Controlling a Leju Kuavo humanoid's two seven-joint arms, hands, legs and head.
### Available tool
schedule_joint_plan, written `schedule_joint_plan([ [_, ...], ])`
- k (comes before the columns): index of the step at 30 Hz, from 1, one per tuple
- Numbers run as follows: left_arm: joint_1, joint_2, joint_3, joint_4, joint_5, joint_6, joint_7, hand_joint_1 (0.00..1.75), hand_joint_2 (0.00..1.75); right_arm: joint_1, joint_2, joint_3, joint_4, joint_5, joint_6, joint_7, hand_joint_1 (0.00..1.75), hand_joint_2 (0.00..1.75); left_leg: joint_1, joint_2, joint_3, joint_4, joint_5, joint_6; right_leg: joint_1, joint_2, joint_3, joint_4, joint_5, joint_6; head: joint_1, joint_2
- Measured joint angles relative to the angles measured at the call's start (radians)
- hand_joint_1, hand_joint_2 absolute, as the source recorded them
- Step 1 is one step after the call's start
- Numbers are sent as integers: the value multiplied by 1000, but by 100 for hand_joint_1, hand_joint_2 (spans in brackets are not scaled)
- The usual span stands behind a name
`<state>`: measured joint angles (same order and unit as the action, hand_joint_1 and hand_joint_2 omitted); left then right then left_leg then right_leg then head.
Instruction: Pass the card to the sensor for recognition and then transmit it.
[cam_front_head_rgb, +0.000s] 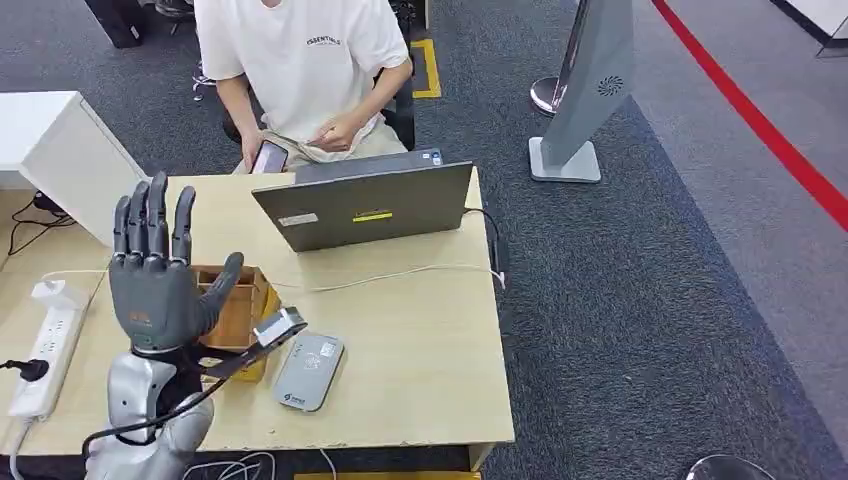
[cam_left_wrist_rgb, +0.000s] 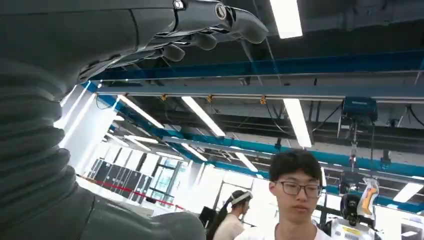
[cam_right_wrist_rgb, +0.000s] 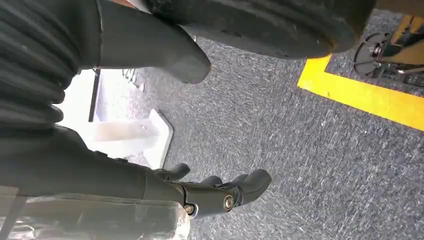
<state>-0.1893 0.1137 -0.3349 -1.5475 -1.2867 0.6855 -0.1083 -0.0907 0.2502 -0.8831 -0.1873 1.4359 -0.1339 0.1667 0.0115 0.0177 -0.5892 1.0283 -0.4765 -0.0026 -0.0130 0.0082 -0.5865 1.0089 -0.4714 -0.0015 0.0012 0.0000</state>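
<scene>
My left hand is raised above the left part of the wooden table, palm away from me, fingers straight up and spread, holding nothing. Its fingers stretch out against the ceiling in the left wrist view. Just behind it stands a small wooden box. The grey card sensor lies flat on the table, to the right of my wrist. I cannot make out a card. My right hand hangs over grey carpet with loosely bent fingers and nothing in it.
A person in a white T-shirt sits at the table's far side with a phone. A grey laptop stands open, and a white cable crosses the table. A white power strip lies at the left.
</scene>
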Motion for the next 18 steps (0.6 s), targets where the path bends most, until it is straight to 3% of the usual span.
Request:
schedule_joint_plan([
  [3,109,23,0,-61,25,-12,-31,0,175,1,0,-12,0,-8,-7,-3,0,175,0,0,0,0,0,0,0,0,0,0,0,0,0,0],
  [5,171,39,1,-72,50,-104,-33,0,175,2,0,-21,0,-15,-23,-11,0,175,0,0,1,0,0,0,0,0,1,0,-1,1,0,0],
  [6,204,53,1,-71,49,-193,-26,0,175,2,0,-24,0,-22,-29,-13,0,175,0,0,0,0,0,0,0,0,1,0,-1,1,0,0],
  [8,252,72,1,-65,47,-244,-19,0,175,3,0,-31,0,-28,-33,-14,0,175,0,0,0,0,-1,0,0,0,0,0,-1,1,-1,0],
  [12,285,93,2,-61,47,-258,-17,0,175,5,0,-42,0,-29,-34,-16,0,175,0,-2,0,0,0,0,0,-3,1,0,-1,1,0,0],
  [16,304,114,2,-49,48,-402,27,0,175,5,0,-47,0,-29,-38,-9,0,175,0,-2,1,0,-1,0,0,-2,2,0,-1,1,0,0],
  [18,321,127,2,-30,50,-416,42,0,175,5,0,-47,0,-28,-34,-6,0,175,0,-2,1,0,-1,0,0,-2,1,0,-1,1,0,0],
])
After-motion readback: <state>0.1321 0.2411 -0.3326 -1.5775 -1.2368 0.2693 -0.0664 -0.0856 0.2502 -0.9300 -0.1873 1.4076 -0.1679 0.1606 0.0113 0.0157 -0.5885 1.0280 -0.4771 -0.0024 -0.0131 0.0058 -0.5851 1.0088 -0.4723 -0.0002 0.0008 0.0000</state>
